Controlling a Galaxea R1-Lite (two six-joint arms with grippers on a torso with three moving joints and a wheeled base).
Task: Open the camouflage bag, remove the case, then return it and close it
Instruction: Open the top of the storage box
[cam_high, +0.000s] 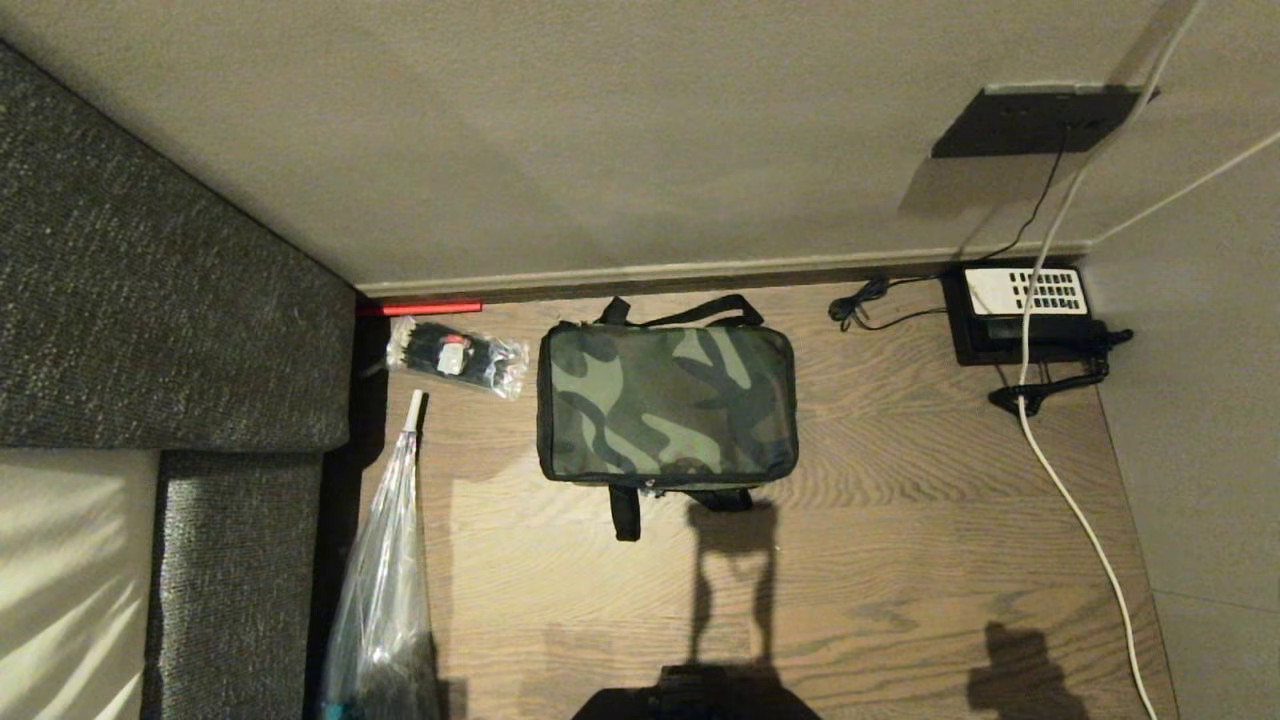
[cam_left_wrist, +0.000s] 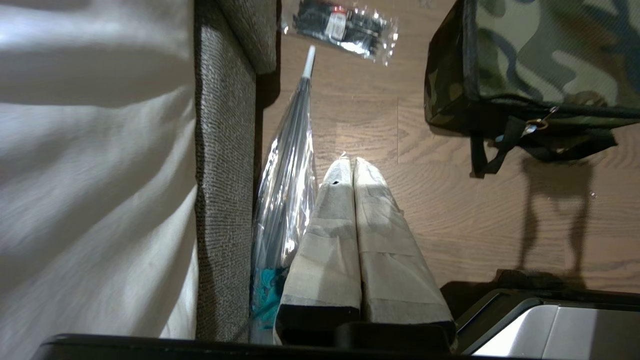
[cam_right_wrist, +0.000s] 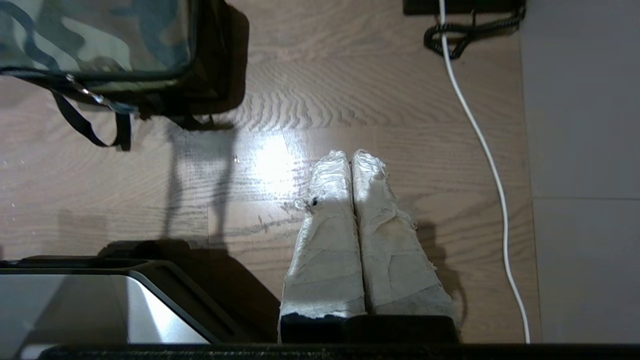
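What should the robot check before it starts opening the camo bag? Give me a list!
1. Camouflage bag lies flat on the wooden floor, zipped shut: ok.
2. Zip pull on the bag's near edge is findable: ok.
3. Left gripper empty, fingers together: not ok, must open first.
4. Right gripper empty, fingers together: not ok, must open first.
5. White cable and packet of black ties lie apart from the bag: ok.
6. Case inside the bag: cannot tell.

wood floor (cam_high: 900, 520) — camouflage bag (cam_high: 667, 402), telephone (cam_high: 1030, 312)
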